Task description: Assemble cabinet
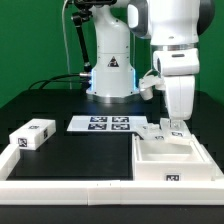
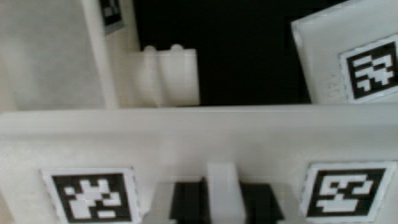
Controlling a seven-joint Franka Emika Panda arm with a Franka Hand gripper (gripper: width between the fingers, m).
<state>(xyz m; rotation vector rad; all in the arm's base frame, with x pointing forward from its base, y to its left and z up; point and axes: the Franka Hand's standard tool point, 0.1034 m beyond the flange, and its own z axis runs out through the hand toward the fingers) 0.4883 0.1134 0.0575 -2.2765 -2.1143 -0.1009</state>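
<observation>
The white cabinet body [image 1: 170, 155] lies at the exterior view's right, inside the corner of the border rails. My gripper [image 1: 172, 126] points down onto its far edge. In the wrist view my gripper [image 2: 219, 203] has its dark fingers [image 2: 178, 203] pressed on both sides of a thin white rib of a cabinet panel [image 2: 196, 140]. That panel carries two tags [image 2: 86, 195]. Beyond it a round white peg [image 2: 169, 75] sticks out of a white wall, and another tagged panel [image 2: 365, 70] lies close by. A small tagged white block [image 1: 32, 135] lies apart at the exterior view's left.
The marker board [image 1: 100, 124] lies flat mid-table in front of the robot base [image 1: 110, 75]. Long white border rails [image 1: 70, 186] run along the front and the exterior view's right. Black cables hang behind the base.
</observation>
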